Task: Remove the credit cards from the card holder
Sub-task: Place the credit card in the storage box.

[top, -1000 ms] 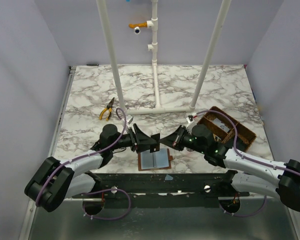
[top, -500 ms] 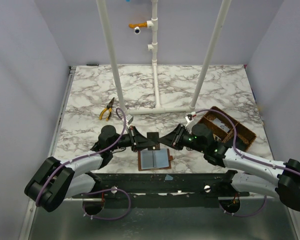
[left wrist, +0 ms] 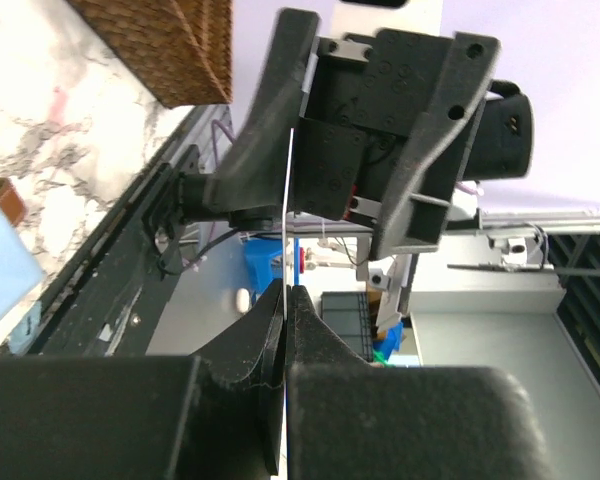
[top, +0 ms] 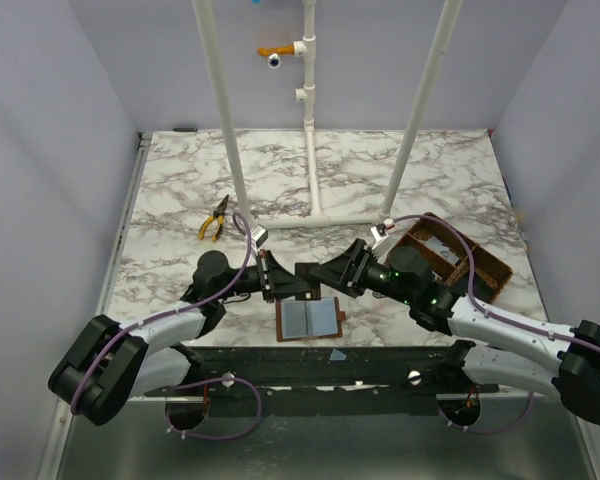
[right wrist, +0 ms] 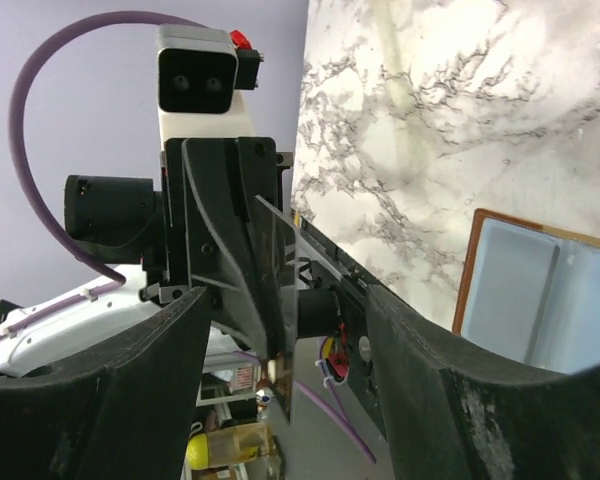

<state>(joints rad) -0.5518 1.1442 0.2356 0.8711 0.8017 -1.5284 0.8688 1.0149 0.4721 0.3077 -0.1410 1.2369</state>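
Credit card (top: 307, 272), the dark one, hangs above the open card holder (top: 310, 320) on the worktop (top: 170, 195), pinched by my left hand (top: 282, 277). My right hand (top: 337, 272) is spread wide, gripping nothing. It looks thin, stiff, slick and light, so I'd grab it across the flat faces, near an edge.

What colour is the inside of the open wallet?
Blue-grey pockets with a brown leather edge. The wallet shows best in the top view.
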